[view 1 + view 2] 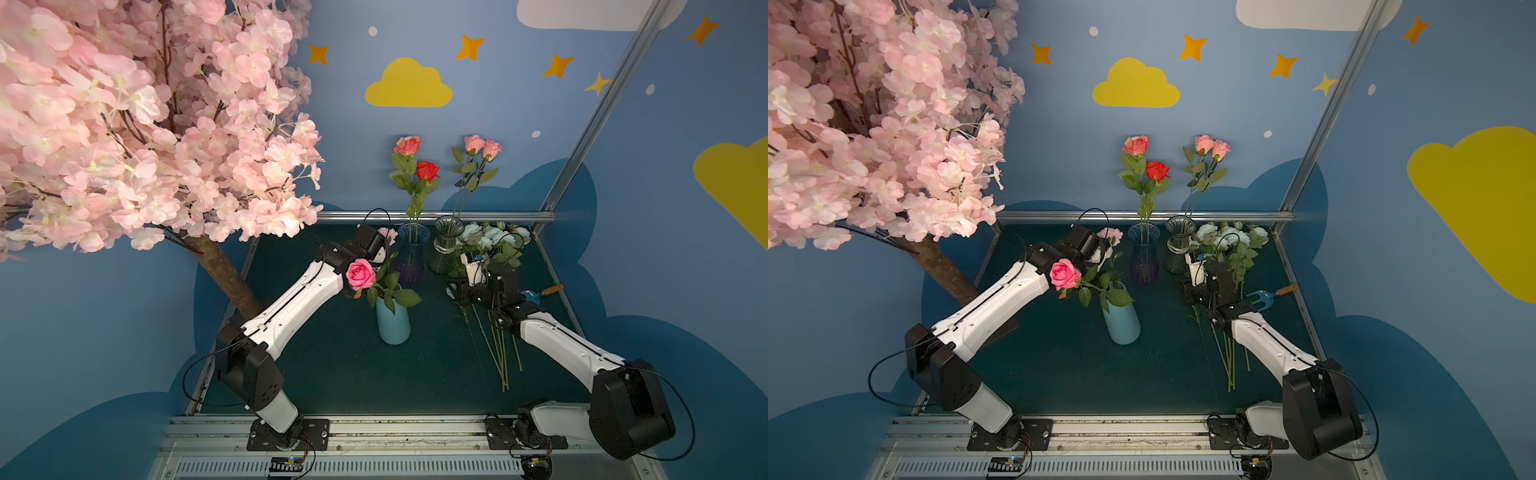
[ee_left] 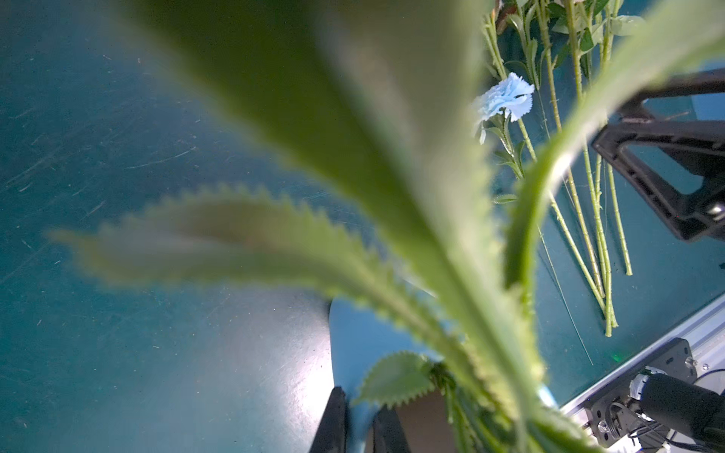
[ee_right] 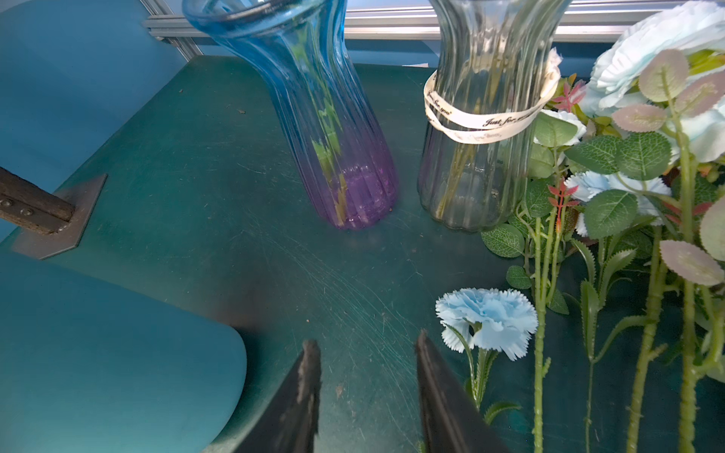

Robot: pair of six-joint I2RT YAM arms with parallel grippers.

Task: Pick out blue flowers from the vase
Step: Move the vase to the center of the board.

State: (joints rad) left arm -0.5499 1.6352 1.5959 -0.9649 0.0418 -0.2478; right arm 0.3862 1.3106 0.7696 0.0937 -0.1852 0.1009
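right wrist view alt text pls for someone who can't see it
An open right gripper, holding nothing, points over a dark green table, a pale blue flower lying beside it. Behind stand a blue and purple glass vase and a clear ribboned vase, with more blue flowers alongside.

Blue flowers (image 1: 492, 237) lie on the green table (image 1: 332, 374), right side, heads rearward. Right arm (image 1: 561, 345) reaches over their stems. Pink rose (image 1: 360, 274) stands in light-blue vase (image 1: 392, 324), centre, left arm (image 1: 299, 303) beside it.
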